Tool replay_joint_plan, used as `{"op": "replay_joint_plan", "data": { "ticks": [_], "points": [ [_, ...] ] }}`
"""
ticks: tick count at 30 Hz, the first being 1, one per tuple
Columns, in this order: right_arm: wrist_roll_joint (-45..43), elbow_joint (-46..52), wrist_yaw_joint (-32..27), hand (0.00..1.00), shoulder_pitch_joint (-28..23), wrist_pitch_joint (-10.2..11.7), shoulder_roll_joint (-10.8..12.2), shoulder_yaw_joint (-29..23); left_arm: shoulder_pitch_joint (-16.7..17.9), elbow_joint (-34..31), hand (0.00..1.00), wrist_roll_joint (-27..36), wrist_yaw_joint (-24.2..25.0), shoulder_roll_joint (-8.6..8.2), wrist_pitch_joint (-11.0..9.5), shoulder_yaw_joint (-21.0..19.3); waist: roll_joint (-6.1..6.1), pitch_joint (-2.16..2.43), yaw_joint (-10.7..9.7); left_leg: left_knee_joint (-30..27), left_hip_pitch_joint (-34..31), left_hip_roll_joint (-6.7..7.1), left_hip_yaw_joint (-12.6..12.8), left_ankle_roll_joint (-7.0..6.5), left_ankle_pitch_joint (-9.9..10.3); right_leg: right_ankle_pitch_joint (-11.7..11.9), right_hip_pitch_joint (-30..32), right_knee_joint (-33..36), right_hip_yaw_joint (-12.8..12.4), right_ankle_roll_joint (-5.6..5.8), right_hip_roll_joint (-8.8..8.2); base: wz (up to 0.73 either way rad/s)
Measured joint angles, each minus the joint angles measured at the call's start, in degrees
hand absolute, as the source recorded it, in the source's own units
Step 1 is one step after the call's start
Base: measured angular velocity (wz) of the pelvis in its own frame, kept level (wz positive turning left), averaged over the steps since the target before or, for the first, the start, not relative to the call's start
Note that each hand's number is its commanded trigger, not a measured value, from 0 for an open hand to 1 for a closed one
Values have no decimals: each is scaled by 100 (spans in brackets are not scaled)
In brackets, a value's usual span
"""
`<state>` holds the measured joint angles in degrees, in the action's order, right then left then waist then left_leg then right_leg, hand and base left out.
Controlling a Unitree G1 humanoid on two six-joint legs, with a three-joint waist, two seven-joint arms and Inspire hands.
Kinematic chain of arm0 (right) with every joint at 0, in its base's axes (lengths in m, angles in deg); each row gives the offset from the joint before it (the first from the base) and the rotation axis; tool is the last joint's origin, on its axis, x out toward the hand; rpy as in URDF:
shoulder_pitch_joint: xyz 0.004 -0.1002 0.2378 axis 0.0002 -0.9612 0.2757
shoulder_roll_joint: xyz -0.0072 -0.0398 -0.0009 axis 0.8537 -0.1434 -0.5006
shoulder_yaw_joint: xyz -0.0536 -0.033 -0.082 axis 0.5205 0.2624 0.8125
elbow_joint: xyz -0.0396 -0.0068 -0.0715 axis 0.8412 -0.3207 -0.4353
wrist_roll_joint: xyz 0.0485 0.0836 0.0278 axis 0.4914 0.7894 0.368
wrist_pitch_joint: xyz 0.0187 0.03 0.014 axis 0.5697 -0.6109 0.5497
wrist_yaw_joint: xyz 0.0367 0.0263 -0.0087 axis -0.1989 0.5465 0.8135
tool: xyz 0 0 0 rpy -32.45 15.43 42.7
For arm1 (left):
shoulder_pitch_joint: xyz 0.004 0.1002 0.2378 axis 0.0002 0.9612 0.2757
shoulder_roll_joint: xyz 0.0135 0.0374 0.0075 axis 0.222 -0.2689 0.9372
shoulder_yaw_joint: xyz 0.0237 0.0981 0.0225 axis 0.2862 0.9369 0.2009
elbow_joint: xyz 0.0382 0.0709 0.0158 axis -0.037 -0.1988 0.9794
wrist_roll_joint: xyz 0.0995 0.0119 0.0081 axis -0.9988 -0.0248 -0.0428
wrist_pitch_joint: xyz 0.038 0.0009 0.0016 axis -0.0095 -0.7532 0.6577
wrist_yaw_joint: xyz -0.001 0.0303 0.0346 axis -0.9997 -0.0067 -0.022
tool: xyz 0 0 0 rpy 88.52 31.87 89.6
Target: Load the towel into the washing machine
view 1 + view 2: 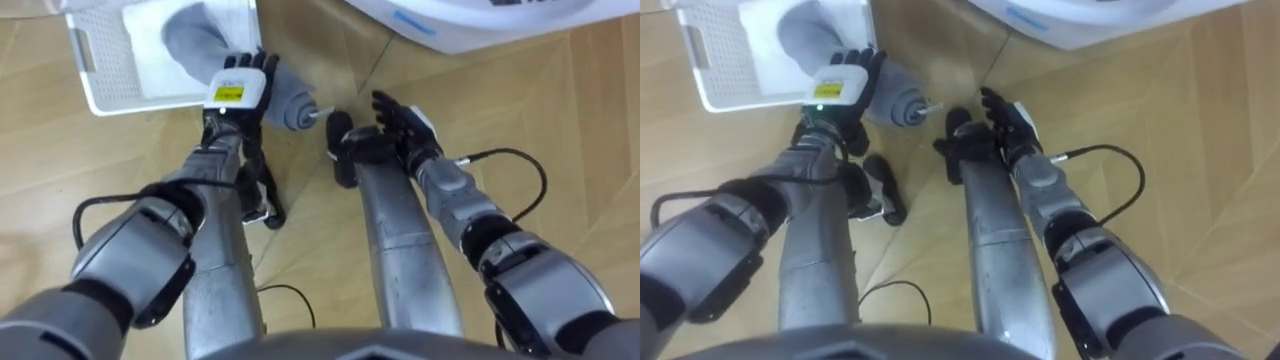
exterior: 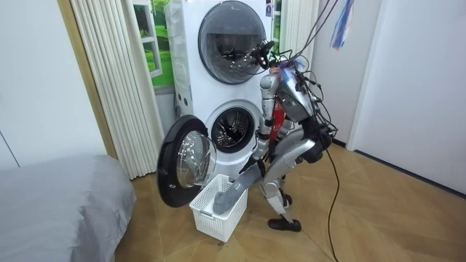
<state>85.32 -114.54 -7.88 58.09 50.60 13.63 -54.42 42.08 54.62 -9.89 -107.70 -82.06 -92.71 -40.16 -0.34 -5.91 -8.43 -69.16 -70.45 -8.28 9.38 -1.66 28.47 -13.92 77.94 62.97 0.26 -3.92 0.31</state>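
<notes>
Bending forward in front of the lower washing machine [image 2: 231, 131], with its round door [image 2: 186, 161] swung open toward the room view's left and a second machine [image 2: 233, 33] stacked above. Standing right beside a white basket [image 1: 92, 55] set on the wood floor [image 1: 560, 120], just under the open door.

Holds left hand open over grey towel [image 1: 193, 42]: fingers straight across it, roughly at mid-length. Towel bunched into one long roll.

Long axis, read from the eye views: diagonal, upper left to lower right. Far end down inside the basket; near end pointing lower right, out past the basket rim and over bare floor, toward the robot's legs. Read from the room view: tilted, low end in the basket, high end up at the hand. Outside the drum, below its opening.

Holds right hand [image 1: 400, 118] apart from the towel, above the floor by the right leg; fingers straight and a little spread, clasping nothing.
</notes>
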Motion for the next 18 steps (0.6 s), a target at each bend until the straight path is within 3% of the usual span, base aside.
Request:
{"op": "replay_joint_plan", "data": {
  "ticks": [6,7,8,10,11,18],
  "points": [
    [134,50,143,0,37,105,26,-5,-9,0,0,-221,0,44,-82,101,-25,-8,-121,-315,-160,-23,-41,-15,156,-138,159,305,27,3,-10,0],
    [138,46,162,0,37,116,26,-4,-14,0,12,-235,0,55,-84,125,-25,-8,-127,-320,-164,-24,-43,-17,160,-140,161,306,29,5,-10,0],
    [156,44,186,0,37,120,27,3,-23,0,35,-236,0,80,-90,189,-26,-8,-142,-325,-168,-24,-46,-24,167,-143,161,306,31,10,-11,0],
    [166,44,200,0,38,127,28,22,-21,4,91,-236,0,110,-105,235,-30,-9,-159,-337,-174,-27,-47,-30,184,-148,161,306,34,19,-11,0],
    [190,44,216,0,42,134,30,47,-20,5,100,-237,0,138,-107,274,-40,-15,-181,-347,-178,-28,-49,-36,192,-151,161,306,36,25,-10,0],
    [568,18,313,0,44,163,30,114,-134,-4,100,-245,-180,278,-119,447,-58,-16,-232,-358,-223,-17,-51,-89,226,-181,200,296,35,75,-16,0]
  ]
}}
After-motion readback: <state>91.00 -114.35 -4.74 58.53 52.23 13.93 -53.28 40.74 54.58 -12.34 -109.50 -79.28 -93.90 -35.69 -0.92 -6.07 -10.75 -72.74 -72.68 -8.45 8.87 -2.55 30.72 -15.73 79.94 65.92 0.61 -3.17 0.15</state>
